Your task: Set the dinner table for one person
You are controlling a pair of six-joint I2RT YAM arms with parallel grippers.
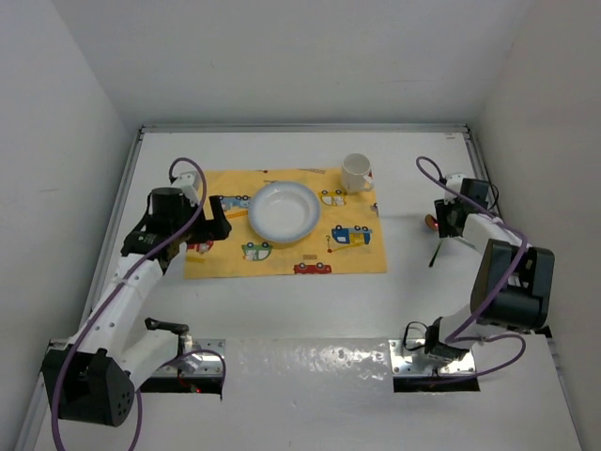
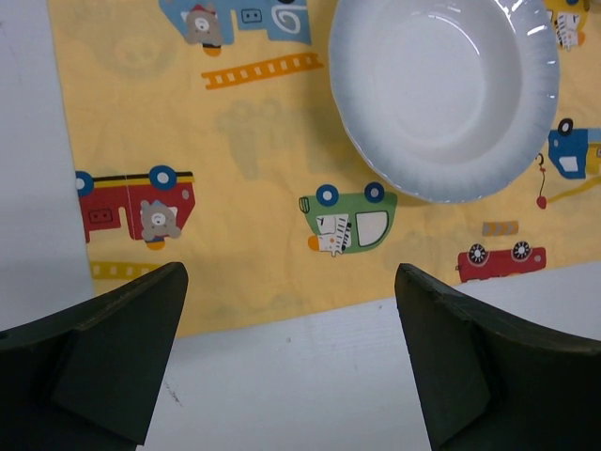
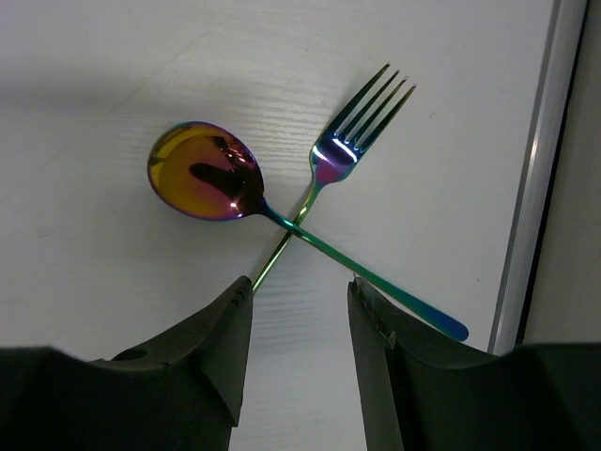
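The dinner table [image 1: 282, 305], a large flat plain white matte tabletop with thin grey metal rails [image 3: 535, 160] along its edges, fills the floor of the white-walled cell, with both arm bases at its near edge. On its far half lies a yellow rectangular cloth placemat [image 1: 282, 256] printed with cartoon cars. A round white shallow plate [image 1: 283, 210] sits on the placemat, towards its far edge. A small white ceramic mug [image 1: 356, 173] stands upright at the placemat's far right corner.

The left gripper [image 1: 218, 221] hangs over the left part of the placemat, just left of the plate. In its wrist view the left gripper [image 2: 289, 274] has its dark fingers [image 2: 131, 338] spread wide, with only placemat [image 2: 254, 141] and bare table between them. The plate [image 2: 441, 94] lies beyond the fingertips, to the right.

The right gripper [image 1: 441, 224] is over bare table, right of the placemat. Below it lie an iridescent metal spoon [image 3: 202, 171] and an iridescent metal fork [image 3: 336, 155], crossed at the handles (the spoon's handle lies over the fork's). The right gripper [image 3: 300, 287] has its fingers a narrow gap apart, with bare table showing between them and nothing clamped. The fork's handle runs under the left finger's tip, and the spoon's handle passes just beyond the right finger's tip, ending near the rail.
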